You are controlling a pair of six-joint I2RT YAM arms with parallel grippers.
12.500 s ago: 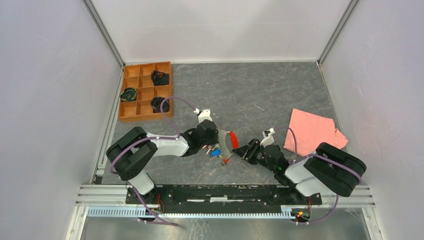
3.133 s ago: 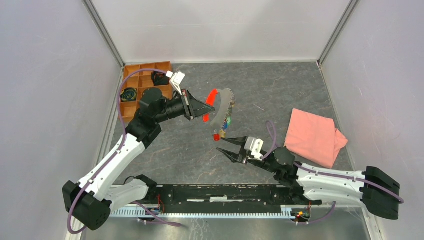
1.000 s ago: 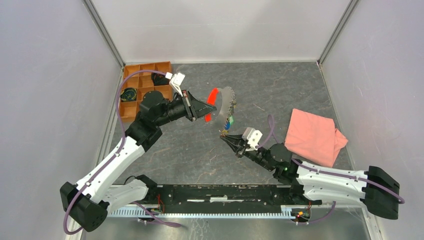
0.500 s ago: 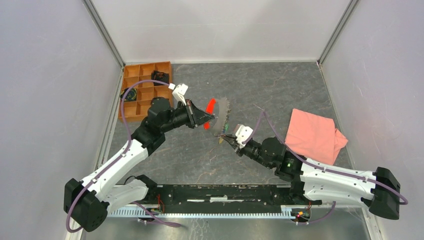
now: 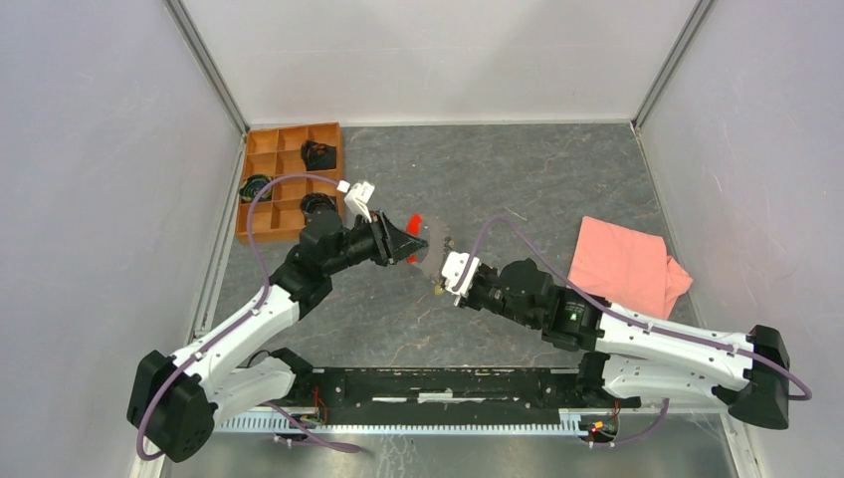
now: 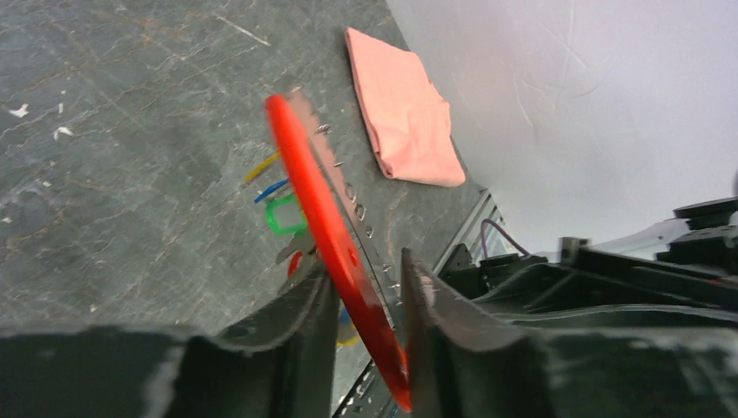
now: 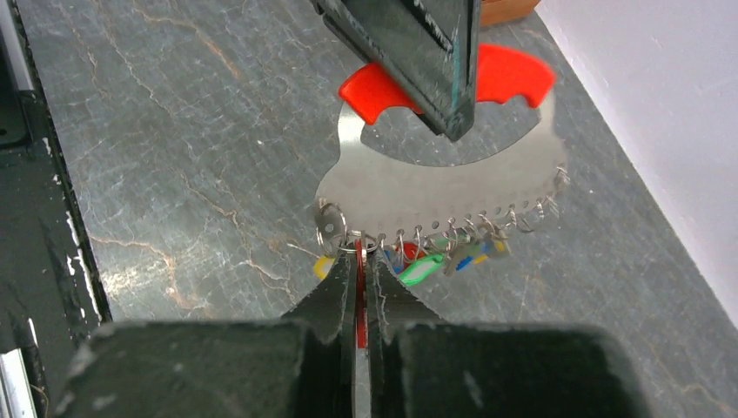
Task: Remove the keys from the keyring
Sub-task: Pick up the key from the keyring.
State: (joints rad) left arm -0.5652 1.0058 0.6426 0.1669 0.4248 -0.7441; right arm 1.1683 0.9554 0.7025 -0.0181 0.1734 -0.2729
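Observation:
The keyring (image 7: 435, 183) is a curved strap, red on one side and silvery on the other, with small metal rings along its lower edge. Several keys with green (image 7: 421, 268), yellow (image 7: 322, 266) and blue heads hang from those rings. My left gripper (image 5: 410, 242) straddles the red strap (image 6: 318, 218). Its jaws (image 6: 365, 272) stand apart, and the strap is gripped between them. My right gripper (image 7: 358, 254) is shut on a red key (image 7: 359, 292) hanging from the ring at the strap's left end. From above, the two grippers meet at mid-table, the right gripper (image 5: 440, 279) just below the strap.
A wooden compartment tray (image 5: 294, 128) with dark coiled items stands at the back left, close behind my left arm. A folded pink cloth (image 5: 622, 267) lies to the right. White walls enclose the grey table, and a metal rail (image 5: 448, 383) runs along the near edge.
My left gripper has come up with the keyring, and its jaws have widened. My right gripper, now shut, has moved up and left to the strap's lower edge.

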